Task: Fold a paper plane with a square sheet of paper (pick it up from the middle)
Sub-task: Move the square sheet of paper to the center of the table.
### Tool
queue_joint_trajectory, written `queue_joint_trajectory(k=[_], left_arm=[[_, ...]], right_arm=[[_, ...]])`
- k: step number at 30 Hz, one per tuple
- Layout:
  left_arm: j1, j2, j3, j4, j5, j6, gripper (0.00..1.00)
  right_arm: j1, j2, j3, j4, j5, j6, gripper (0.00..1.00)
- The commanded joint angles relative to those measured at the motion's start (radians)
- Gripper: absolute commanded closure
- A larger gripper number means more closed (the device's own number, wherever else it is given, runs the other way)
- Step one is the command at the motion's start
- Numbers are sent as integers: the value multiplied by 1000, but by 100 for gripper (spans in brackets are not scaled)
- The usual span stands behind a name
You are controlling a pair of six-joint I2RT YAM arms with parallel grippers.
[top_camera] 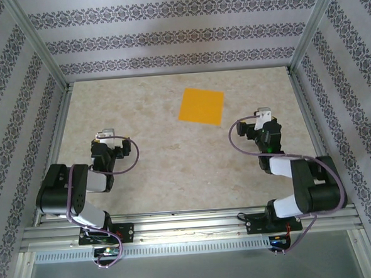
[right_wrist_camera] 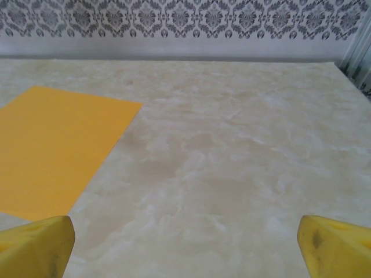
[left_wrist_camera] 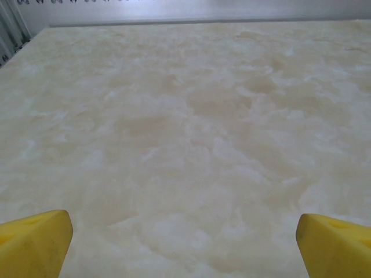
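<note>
Since nothing's folded yet, the square sheet of paper [top_camera: 201, 106] lies flat on the far bench [top_camera: 162, 172]; left hand [top_camera: 105, 133] and right hand [top_camera: 265, 116] both wide, empty.

My arms [top_camera: 72, 193]: black joints [top_camera: 55, 196], white links [top_camera: 280, 166], looped purple cables [top_camera: 137, 153]; left end effector [left_wrist_camera: 184, 246] and right end effector [right_wrist_camera: 185, 246] yellow-tipped.

There is one square sheet of paper [top_camera: 201, 106] and one table [top_camera: 175, 171]. The robot arms number two: one left arm [top_camera: 69, 190] and one right arm [top_camera: 311, 188]. There are two grippers, the left gripper [top_camera: 104, 134] and the right gripper [top_camera: 264, 115]. Each carries two yellow fingers [left_wrist_camera: 35, 243], making four.
</note>
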Motion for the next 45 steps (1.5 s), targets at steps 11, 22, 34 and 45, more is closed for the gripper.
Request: queue_joint_trajectory(k=[11, 22, 34, 45], left_arm=[[6, -321, 225, -555, -152, -345, 1], [38, -382, 310, -834, 174, -564, 1], [33, -222, 359, -785, 585, -739, 1], [-8, -342, 345, -960, 624, -698, 0]], right_arm=[[-6, -204, 338, -748, -11, 352, 2], [-78, 32, 471, -624, -501, 675, 2], [100, 483, 911, -916, -526, 778, 2], [185, 719, 1201, -1113, -482, 720, 2]])
